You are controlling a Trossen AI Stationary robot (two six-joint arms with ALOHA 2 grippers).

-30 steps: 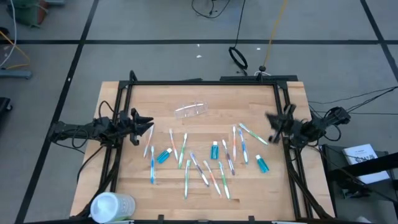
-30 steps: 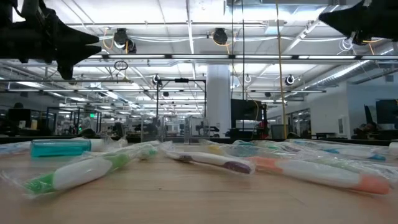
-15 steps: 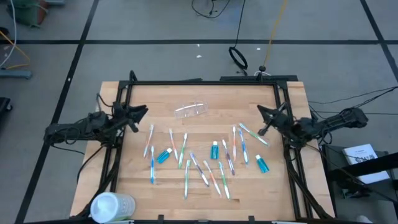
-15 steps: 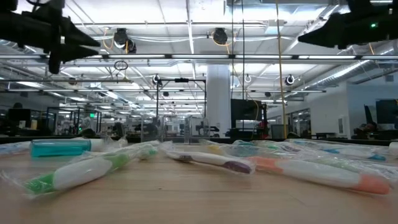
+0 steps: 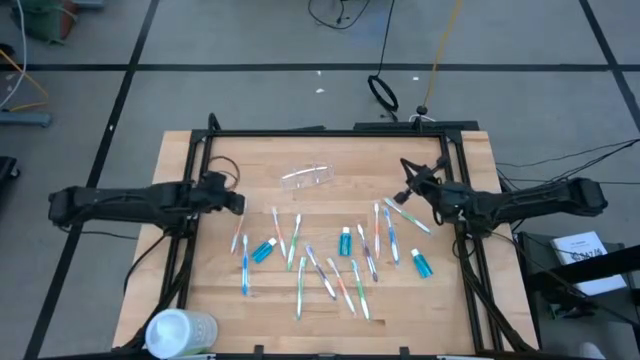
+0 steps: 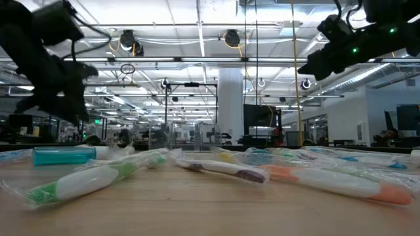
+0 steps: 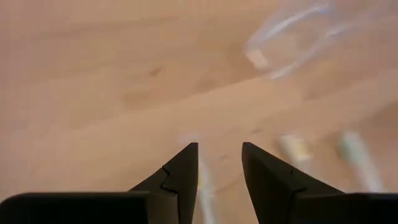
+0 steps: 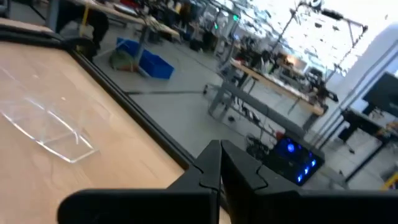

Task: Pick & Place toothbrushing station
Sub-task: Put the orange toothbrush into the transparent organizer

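A clear plastic cup (image 5: pixel 307 177) lies on its side at the table's far middle. Several pastel toothbrushes (image 5: pixel 330 262) and three teal toothpaste tubes (image 5: pixel 264 250) (image 5: pixel 346 241) (image 5: pixel 421 263) lie scattered flat on the wood. My left gripper (image 5: pixel 236 204) is open and empty, tipped down over the bare wood left of the cup, just beyond a pale toothbrush (image 5: pixel 238 228); its wrist view (image 7: pixel 219 149) shows the cup (image 7: pixel 292 31) ahead. My right gripper (image 5: pixel 408 168) is shut and empty, raised right of the cup, above the far ends of the right-hand toothbrushes.
A bigger white cylindrical container (image 5: pixel 180 332) stands at the near left corner. A black frame (image 5: pixel 320 132) runs along the table's far edge and down both sides. Bare wood lies between the cup and the far rail.
My left gripper has gone down toward the table by the pale toothbrush and tipped its fingers downward as the arm stretched out. My right gripper has gone toward the table's left and far edge, closer to the cup. The cup, toothbrushes and tubes have stayed in place.
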